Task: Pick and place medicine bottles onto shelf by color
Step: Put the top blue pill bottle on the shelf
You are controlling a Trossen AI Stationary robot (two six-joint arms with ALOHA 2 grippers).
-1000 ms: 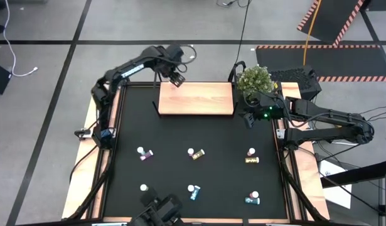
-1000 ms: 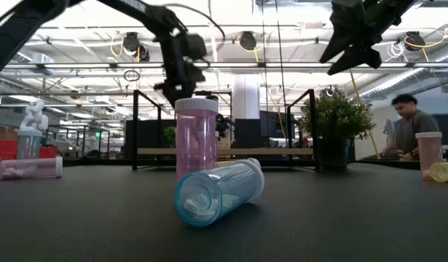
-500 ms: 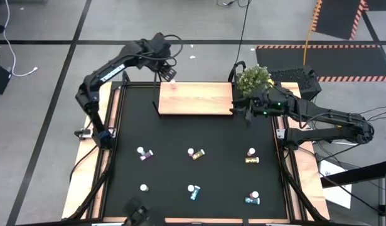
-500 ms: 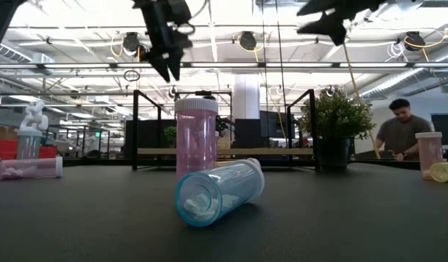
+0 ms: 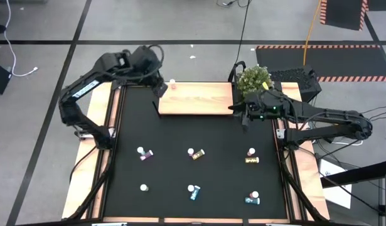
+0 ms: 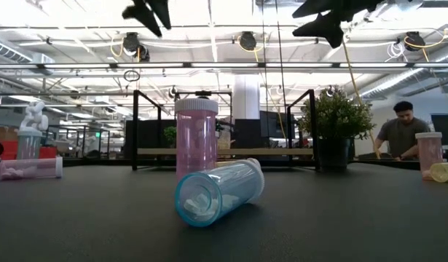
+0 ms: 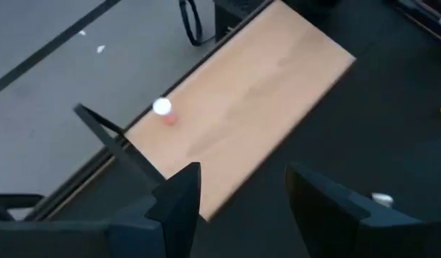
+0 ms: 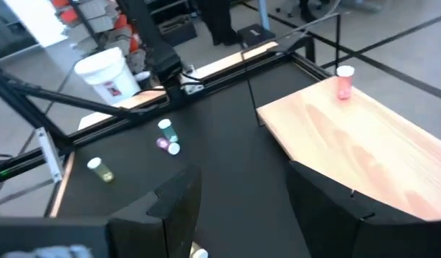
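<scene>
A black mat [image 5: 199, 135] covers the table. The shelf [image 5: 196, 98] stands at its far edge, with one pink bottle [image 5: 172, 83] upright on the shelf's far left corner. A plant [image 5: 253, 79] sits just right of the shelf. Nearer than the shelf, bottles lie on the mat in two rows: purple [image 5: 144, 153], yellow [image 5: 195, 153] and yellow [image 5: 251, 156], then a white-capped one [image 5: 143, 188], teal [image 5: 193, 191] and teal [image 5: 252, 198].

Floor [image 5: 42, 25]: grey concrete w/ dark seam lines; hazard-striped mat [image 5: 343, 12] at far right. Ceiling: open beams, strip lights [image 6: 231, 33], round fixtures. White column [image 6: 247, 94] centre. Potted plant [image 6: 336, 120] at table's far edge. Person [image 6: 404, 131] standing at right, by a desk. White bucket [image 8: 109, 72] on floor.
</scene>
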